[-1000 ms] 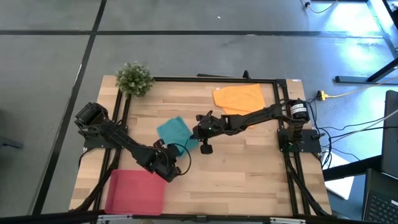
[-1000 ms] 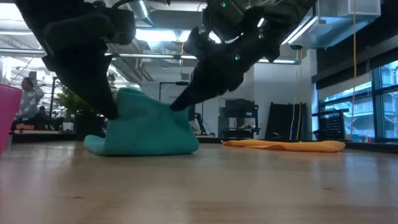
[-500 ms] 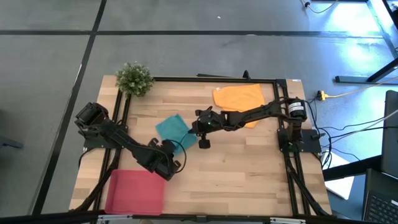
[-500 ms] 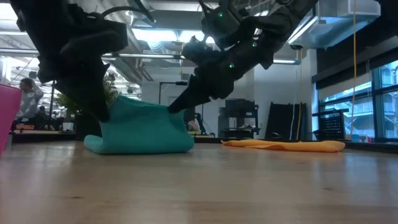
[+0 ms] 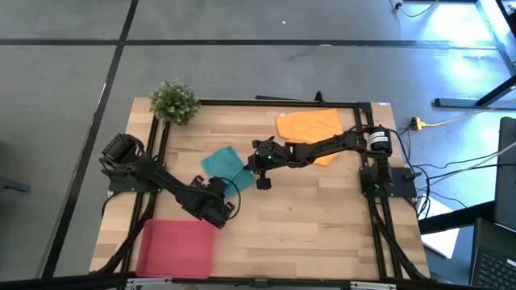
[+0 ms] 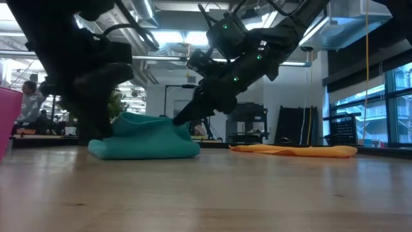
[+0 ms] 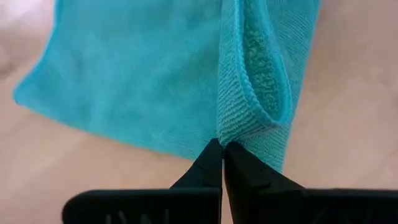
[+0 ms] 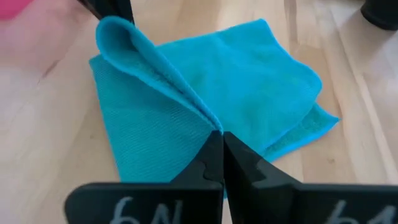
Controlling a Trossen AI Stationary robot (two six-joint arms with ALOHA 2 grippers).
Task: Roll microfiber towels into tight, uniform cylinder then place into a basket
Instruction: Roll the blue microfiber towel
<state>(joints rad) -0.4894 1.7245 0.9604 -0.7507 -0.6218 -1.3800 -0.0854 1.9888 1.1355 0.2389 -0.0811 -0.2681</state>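
The teal towel [image 5: 223, 165] lies bunched on the wooden table, left of the middle; a raised fold [image 8: 152, 65] runs across it between my two grippers. My left gripper [image 5: 218, 190] is shut on the fold's near-left end. My right gripper [image 5: 246, 167] is shut on its right end. In the low view my left gripper [image 6: 102, 132] and my right gripper [image 6: 176, 120] stand at either end of the teal towel [image 6: 145, 138]. The orange towel [image 5: 310, 127] lies flat at the far right. The red-pink basket [image 5: 176, 248] sits at the near left. My left gripper pinches a folded edge of the teal towel [image 7: 239, 127] between its two fingertips, slanting down from the near left. The cloth there is doubled over in a loop. The remainder of the towel lies on the table. My right gripper pinches the other end of the raised fold [image 8: 202, 118] between its fingertips, slanting down from the table's right. The fold runs on as a ridge toward the left gripper, and the cloth on both sides of it rests on the table.
A small green potted plant [image 5: 174, 101] stands at the far left corner. A black frame rail [image 5: 274, 102] borders the table's far edge. Bare wood lies near and right of the teal towel. A person [image 6: 29, 103] shows in the room beyond the table.
Both grippers, still shut on the fold, have moved down and a little toward the table's far left. The teal towel's lifted fold has sunk from a tall peak to a low ridge over the part of the cloth that stayed on the table.
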